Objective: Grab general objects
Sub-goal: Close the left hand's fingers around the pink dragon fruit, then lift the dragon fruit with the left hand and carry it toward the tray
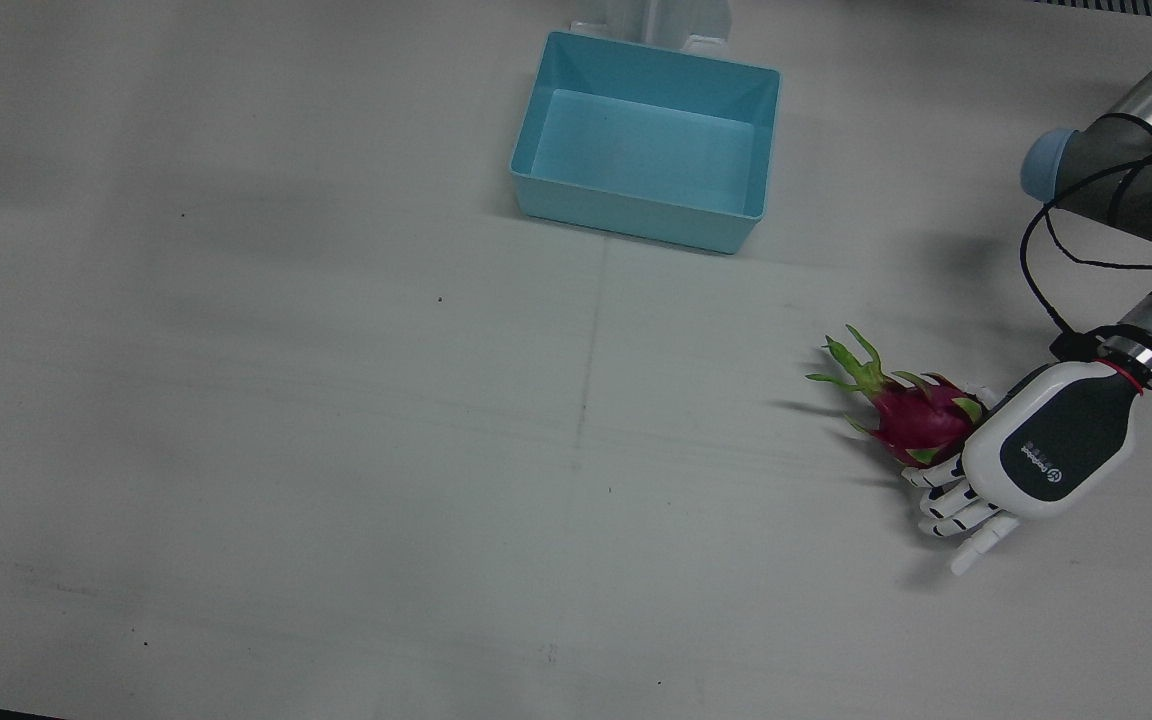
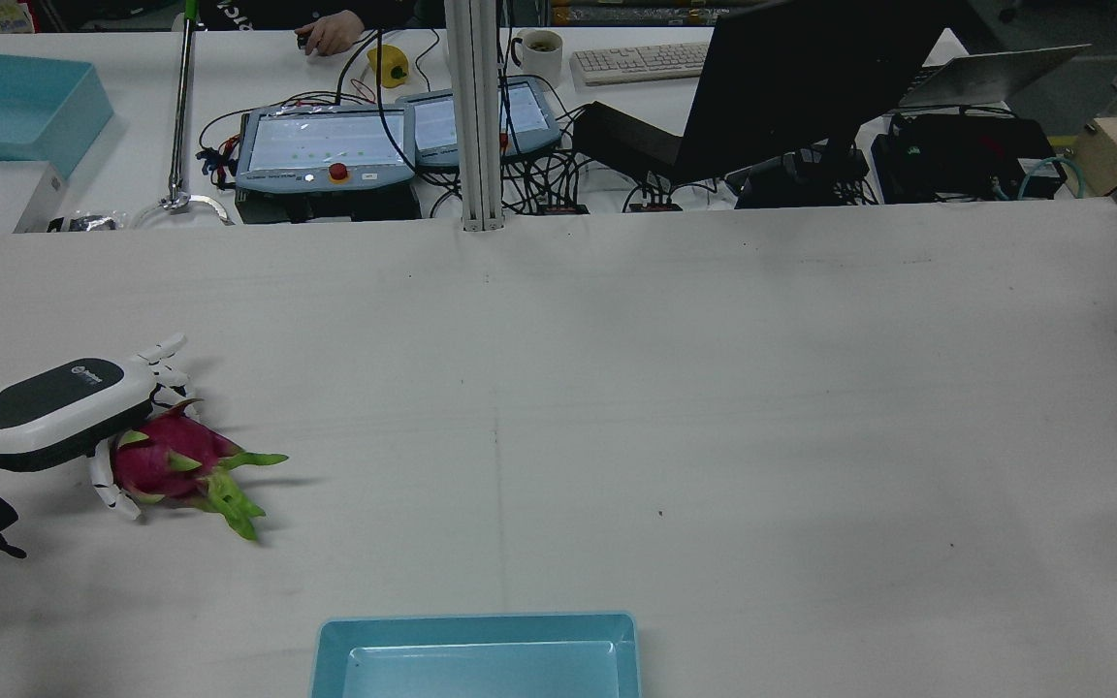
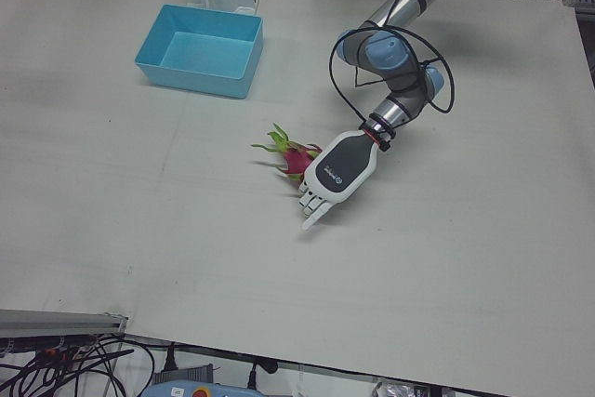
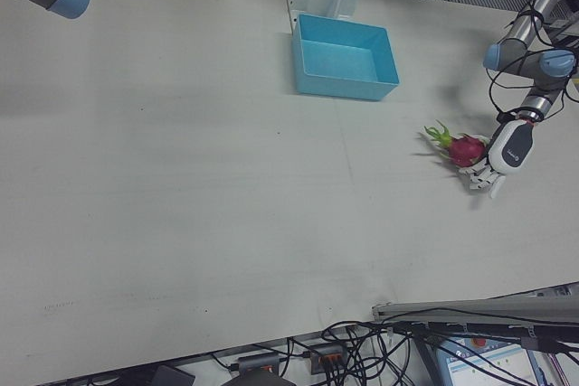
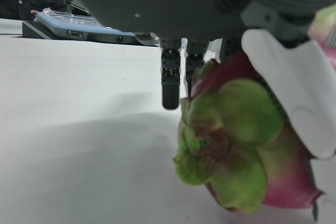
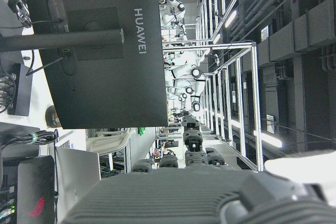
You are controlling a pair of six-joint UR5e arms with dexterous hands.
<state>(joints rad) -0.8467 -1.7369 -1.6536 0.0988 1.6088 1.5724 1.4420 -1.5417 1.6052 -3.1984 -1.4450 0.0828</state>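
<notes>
I am holding the left hand (image 1: 1046,450) palm-down over the dragon fruit (image 1: 911,418), which is lying on the tabletop (image 1: 336,400) well apart from the blue bin (image 1: 646,140). The fingers (image 1: 956,505) are curling around the fruit's body, touching it. The right hand is showing only in its own camera; its fingers are open.

The left hand (image 1: 1041,455) has a white shell with a big dark grey patch on its back. A small white round logo and tiny writing sit on that patch. Its fingers (image 1: 956,505) are white with dark bits at the bends. A thin red ring goes around the wrist, next to a shiny silver band. The left arm (image 1: 1131,150) is silver and grey with pale blue round caps. Black cables (image 1: 1041,250) loop along it.
</notes>
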